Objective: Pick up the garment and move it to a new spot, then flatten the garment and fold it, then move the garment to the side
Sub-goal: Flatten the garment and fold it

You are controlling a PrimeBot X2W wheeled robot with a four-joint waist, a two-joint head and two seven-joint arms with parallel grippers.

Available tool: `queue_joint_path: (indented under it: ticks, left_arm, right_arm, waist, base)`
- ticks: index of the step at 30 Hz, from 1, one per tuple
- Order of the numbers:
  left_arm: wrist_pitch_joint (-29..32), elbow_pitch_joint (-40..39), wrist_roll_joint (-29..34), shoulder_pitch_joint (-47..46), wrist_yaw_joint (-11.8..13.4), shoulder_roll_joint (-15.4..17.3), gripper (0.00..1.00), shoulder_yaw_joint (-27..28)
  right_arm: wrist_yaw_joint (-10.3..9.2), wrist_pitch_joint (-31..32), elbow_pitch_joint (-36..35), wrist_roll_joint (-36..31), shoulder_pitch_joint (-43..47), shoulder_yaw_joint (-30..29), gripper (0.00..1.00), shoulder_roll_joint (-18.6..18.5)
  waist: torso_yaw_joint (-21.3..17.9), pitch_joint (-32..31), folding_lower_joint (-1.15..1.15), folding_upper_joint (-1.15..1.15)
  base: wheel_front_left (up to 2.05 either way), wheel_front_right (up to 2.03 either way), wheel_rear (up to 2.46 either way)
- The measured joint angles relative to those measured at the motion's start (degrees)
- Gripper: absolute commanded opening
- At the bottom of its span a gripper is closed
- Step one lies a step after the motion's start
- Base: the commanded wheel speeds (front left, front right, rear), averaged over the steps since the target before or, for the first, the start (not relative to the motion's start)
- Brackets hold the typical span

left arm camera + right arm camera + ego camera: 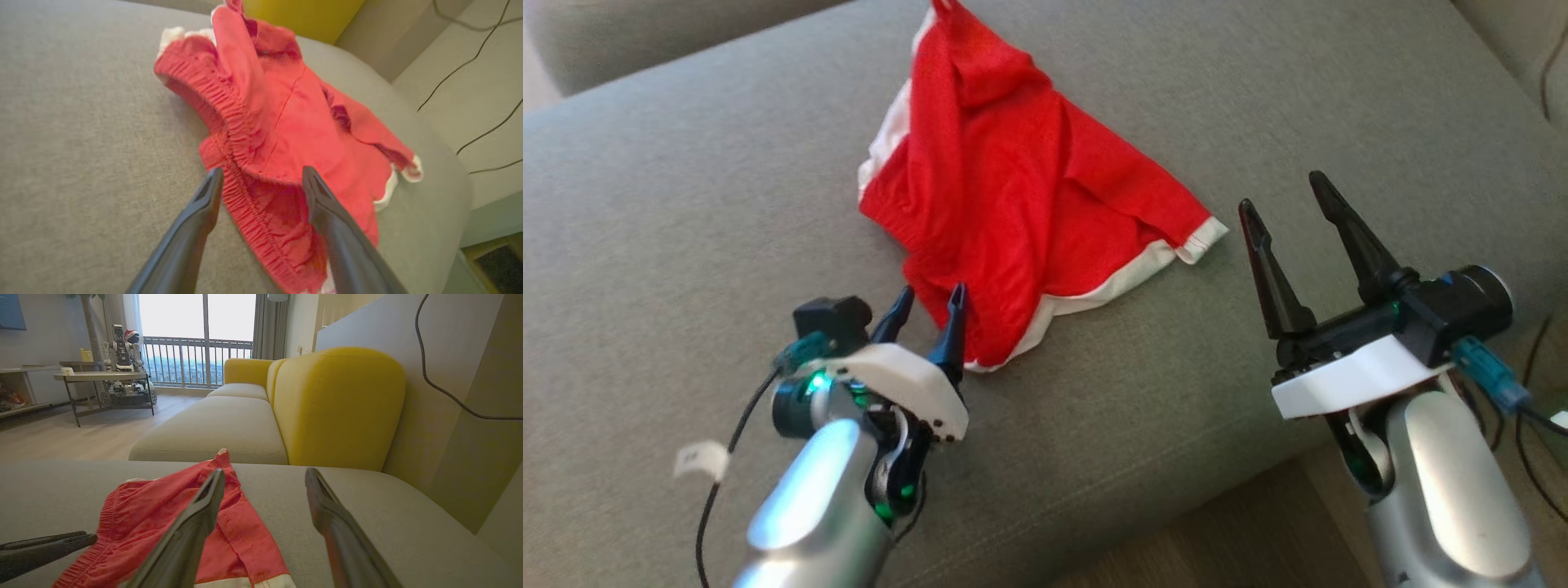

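Red garment [1013, 204] lies crumpled on the grey sofa seat [686, 204]; both grippers released, nothing held.
Left gripper [931, 292]: jaws spread, tips at the garment's near edge, standing to either side of the gathered waistband [229, 110]; contact cannot be confirmed. Right gripper [1281, 192]: jaws spread, clear of the fabric, just beside the white-trimmed hem corner [1201, 237]. A yellow backrest [339, 404] stands behind the seat.

Red garment [1005, 188] with white trim lies crumpled on grey cushion [686, 204].
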Motion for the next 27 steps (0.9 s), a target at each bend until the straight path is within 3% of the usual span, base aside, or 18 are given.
queue_joint_path:
  ticks: [4, 7, 13, 14, 15, 16, 27]
  left_arm:
    - [2.26, 6.33, 2.50, -3.69, 4.92, -0.04, 1.00, -1.10]
    - [3.09, 9.78, 2.43, -5.54, 6.17, -0.04, 1.00, -1.33]
    - [3.39, 12.50, 0.73, -7.49, 5.13, -0.02, 1.00, -2.33]
    - [3.75, 12.70, 0.12, -7.71, 4.68, 0.02, 0.92, -2.86]
    - [4.11, 12.84, -0.36, -7.93, 4.28, 0.03, 0.21, -3.34]
    - [4.12, 12.98, -0.76, -8.06, 3.89, 0.02, 0.00, -3.86]
    - [-2.00, 15.44, -2.60, -9.23, 4.44, 1.25, 0.00, -2.85]
  right_arm:
    - [0.00, -0.01, -0.01, -0.40, -0.02, 0.87, 1.00, 0.03]
    - [0.00, -0.02, 0.00, -0.11, -0.03, 1.46, 1.00, 0.11]
    - [0.00, -0.08, 0.01, 0.04, -0.03, 2.38, 1.00, 0.11]
    - [0.00, -0.08, 0.02, 0.04, -0.03, 2.46, 1.00, 0.11]
    - [0.00, -0.08, 0.02, 0.07, -0.03, 2.49, 1.00, 0.11]
    - [0.00, -0.09, 0.03, 0.13, -0.03, 2.50, 1.00, 0.11]
    - [0.00, -0.09, 0.77, 0.19, -0.13, 1.92, 1.00, 0.12]
  waist:
    - [-1.46, 1.12, 0.00, 0.00]
    - [-2.30, 1.57, 0.00, 0.00]
    - [-2.74, 1.47, 0.00, 0.00]
    - [-2.77, 1.45, -0.01, 0.00]
    - [-2.77, 1.44, -0.01, 0.00]
    - [-2.76, 1.43, -0.01, 0.00]
    - [-0.46, 0.87, -0.01, 0.00]
  base:
    - [0.00, 0.00, 0.00]
    - [0.00, 0.00, 0.00]
    - [0.00, 0.00, 0.00]
    - [0.00, 0.00, 0.00]
    - [0.00, 0.00, 0.00]
    - [0.00, 0.00, 0.00]
    - [0.00, 0.00, 0.00]
